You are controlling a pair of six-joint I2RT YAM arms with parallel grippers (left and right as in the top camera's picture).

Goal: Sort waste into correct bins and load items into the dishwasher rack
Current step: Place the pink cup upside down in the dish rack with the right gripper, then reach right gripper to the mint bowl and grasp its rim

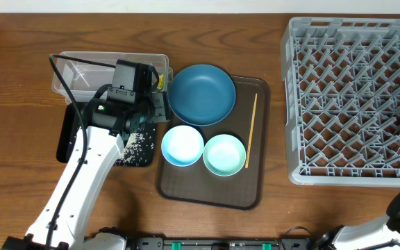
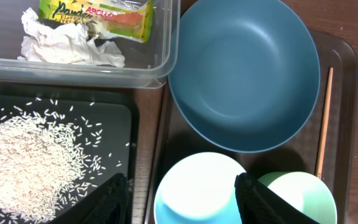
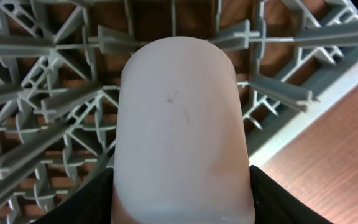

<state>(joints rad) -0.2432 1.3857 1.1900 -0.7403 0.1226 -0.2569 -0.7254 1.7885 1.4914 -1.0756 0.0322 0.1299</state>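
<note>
Wooden table (image 1: 19,55), and the wrapper (image 2: 98,15) reading "APOLLO" lies in the clear tub (image 2: 160,68) beside the tissue (image 2: 61,43). Rice (image 2: 23,162) is on the black tray (image 2: 117,118). Left gripper (image 2: 182,196) hangs open and empty above the edge of the black tray. Right gripper (image 3: 182,199) opens around the cup (image 3: 179,112) over the rack (image 3: 36,93).

Desk (image 1: 19,173): dark brown wood, grain running left to right, fills the overhead view. Finish slightly glossy. Light: even across the desk; soft, short shadows on its surface.
</note>
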